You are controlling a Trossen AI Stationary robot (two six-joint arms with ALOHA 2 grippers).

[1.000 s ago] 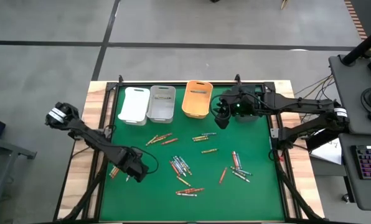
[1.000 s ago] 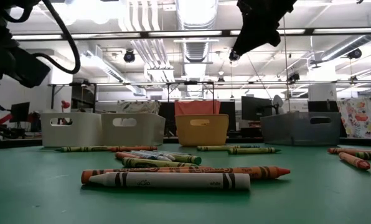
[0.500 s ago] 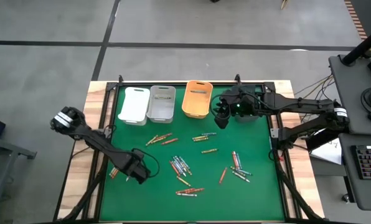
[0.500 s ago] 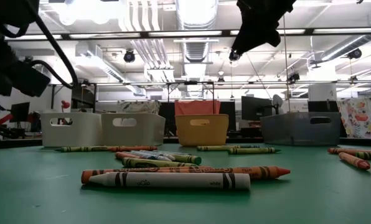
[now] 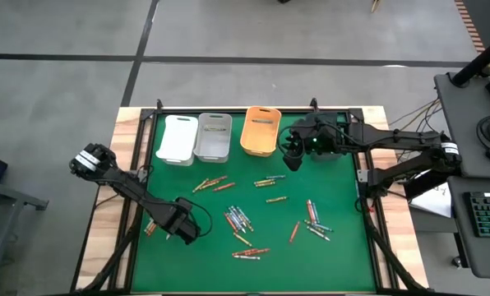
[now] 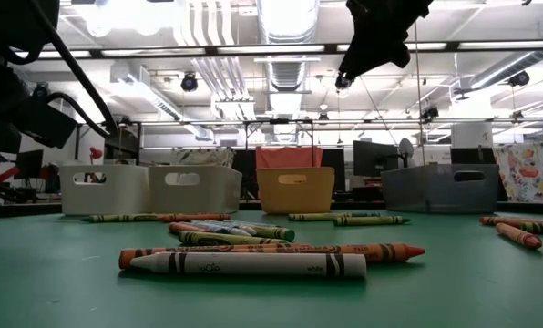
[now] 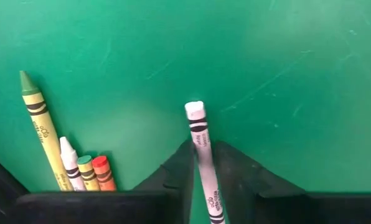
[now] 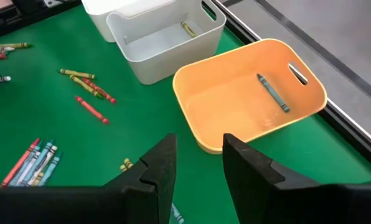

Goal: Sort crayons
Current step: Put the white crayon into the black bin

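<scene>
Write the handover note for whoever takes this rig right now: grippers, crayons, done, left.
Left gripper: shut on a white crayon, low over the mat's near left.
Right gripper: jaws open, empty, hovering beside the orange bin.
Done: one bluish crayon lies in the orange bin, one yellowish crayon in the grey bin.
Left: the loose crayons scattered across the green mat are unsorted. The white bin is at the far left of the row.
</scene>
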